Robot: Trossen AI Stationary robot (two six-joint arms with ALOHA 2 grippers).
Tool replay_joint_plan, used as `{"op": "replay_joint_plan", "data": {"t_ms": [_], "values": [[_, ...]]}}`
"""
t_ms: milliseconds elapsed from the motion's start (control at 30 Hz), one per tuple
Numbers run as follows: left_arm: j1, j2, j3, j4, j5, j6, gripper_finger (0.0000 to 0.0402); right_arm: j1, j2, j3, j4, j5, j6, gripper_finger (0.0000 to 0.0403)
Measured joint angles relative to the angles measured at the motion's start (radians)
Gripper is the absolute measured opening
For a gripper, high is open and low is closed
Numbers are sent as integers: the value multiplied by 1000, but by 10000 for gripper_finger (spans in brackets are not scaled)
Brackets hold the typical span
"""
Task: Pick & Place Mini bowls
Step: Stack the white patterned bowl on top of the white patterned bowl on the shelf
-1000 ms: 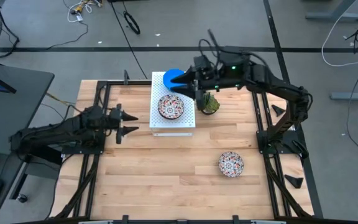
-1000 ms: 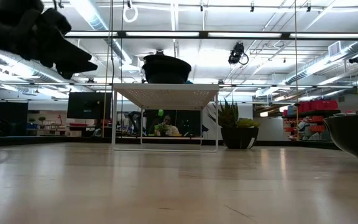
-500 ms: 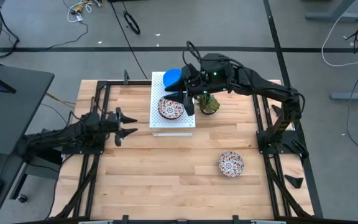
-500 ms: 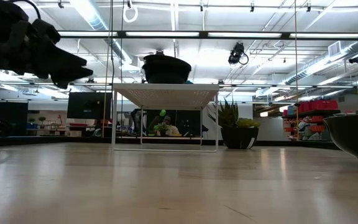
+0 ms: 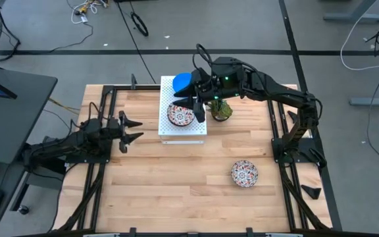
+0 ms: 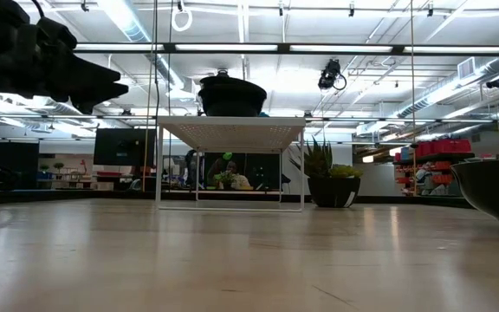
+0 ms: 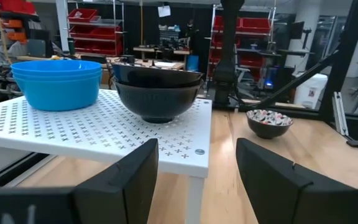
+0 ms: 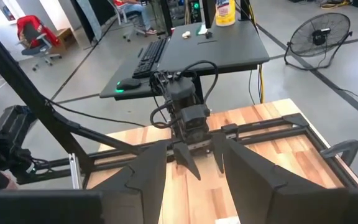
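A white perforated box (image 5: 183, 118) stands on the table's far half. On it rest stacked plain blue bowls (image 5: 182, 81) (image 7: 56, 81) and floral bowls (image 5: 180, 114), dark outside (image 7: 157, 90) (image 6: 231, 95). One more floral bowl (image 5: 245, 174) (image 7: 269, 121) sits on the table's near right. My right gripper (image 5: 199, 108) (image 8: 192, 180) hangs open over the box's right part, beside the floral bowls. My left gripper (image 5: 131, 128) (image 7: 197, 168) is open, left of the box, pointing at it, above the table (image 6: 102, 87).
A small green potted plant (image 5: 220, 110) (image 6: 332, 184) stands right of the box, under my right arm. Black frame rails (image 5: 104, 105) run along the table's left and right sides. Bare wood (image 5: 176, 184) lies across the near half.
My right gripper has moved from beside the blue bowls toward the table's near-left, over the box beside the floral bowls, and then held still. My left gripper has stayed about where it was. No bowl has moved.
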Motion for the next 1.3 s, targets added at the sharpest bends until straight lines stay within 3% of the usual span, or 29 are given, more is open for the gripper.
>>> {"op": "replay_joint_plan", "data": {"t_ms": [400, 733, 867, 1000, 1300], "values": [[0, 0, -3, 28, -1, -32, 220, 9, 0, 0, -84, -1, 97, 163], [0, 0, -3, 44, -1, -34, 220, 8, 0, 0, -575, 11, 164, 217], [0, 0, -3, 47, -1, -34, 220, 11, 0, 0, -769, 63, 279, 218], [0, 0, -3, 48, -1, -34, 220, 10, 0, 0, -929, 115, 295, 212], [0, 0, -3, 49, -1, -34, 220, 24, -23, -136, -917, 105, 317, 193]]}}
